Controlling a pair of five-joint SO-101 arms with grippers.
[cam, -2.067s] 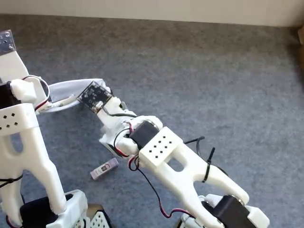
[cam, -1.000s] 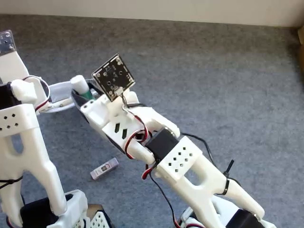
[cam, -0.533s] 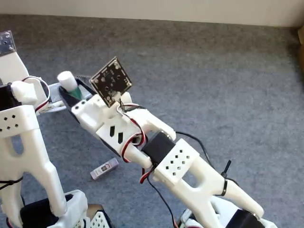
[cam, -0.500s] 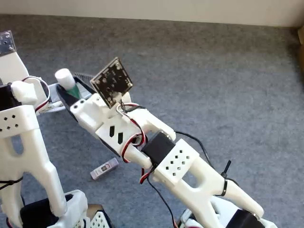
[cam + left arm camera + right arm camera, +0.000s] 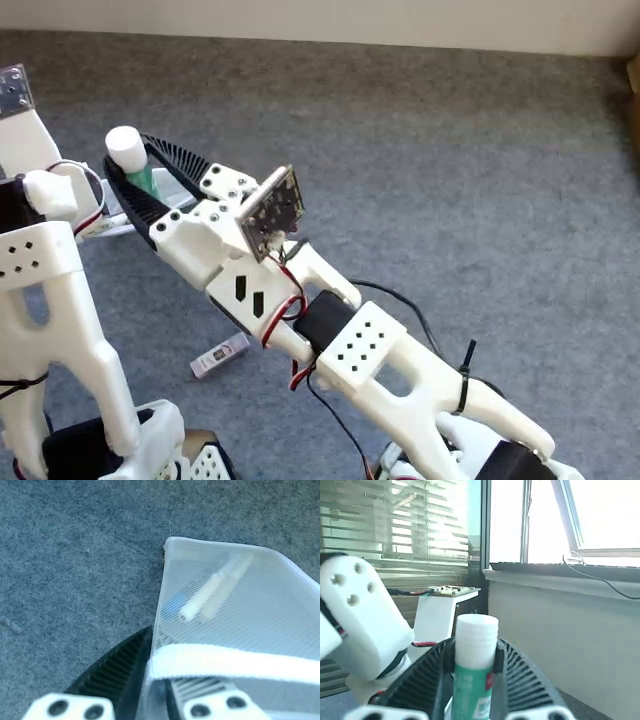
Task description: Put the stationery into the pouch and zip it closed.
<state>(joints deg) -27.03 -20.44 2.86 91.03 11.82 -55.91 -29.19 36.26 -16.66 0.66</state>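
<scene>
Right gripper (image 5: 132, 172) clamps a glue stick (image 5: 128, 152) by its green body, white cap up, raised off the grey carpet (image 5: 480, 160) close beside the left arm. Left gripper (image 5: 150, 680) pinches the pouch (image 5: 240, 610) at its white zip band. The pouch hangs above the carpet with 2 white pens (image 5: 212, 592) showing through it (also a blue blob, unclear). A small flat item (image 5: 220, 355) lies loose between the arm bases.

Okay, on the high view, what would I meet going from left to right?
Glue stick in the right hand → small pink-and-white piece lying loose → that arm's wrist camera board → black cable tie farther down the arm.
</scene>
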